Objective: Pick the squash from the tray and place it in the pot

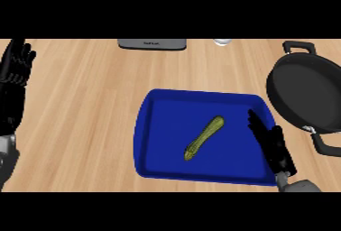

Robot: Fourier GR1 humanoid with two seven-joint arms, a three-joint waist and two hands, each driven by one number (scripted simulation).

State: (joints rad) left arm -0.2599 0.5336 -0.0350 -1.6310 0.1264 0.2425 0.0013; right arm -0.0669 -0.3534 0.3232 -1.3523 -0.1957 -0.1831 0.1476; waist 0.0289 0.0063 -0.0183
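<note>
Your right hand (273,144), fingers straight and holding nothing, hovers just right of the long yellow-green squash (204,138), which lies diagonally in the blue tray (149,135).

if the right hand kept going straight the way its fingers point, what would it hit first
Probably the far rim of the blue tray: the right hand points up-left over the tray's right side, passing right of the squash. Height is unclear.

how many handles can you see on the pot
2: one handle at the far rim of the pot, the other handle at its near rim, right of the blue tray. None looks hidden.
</note>
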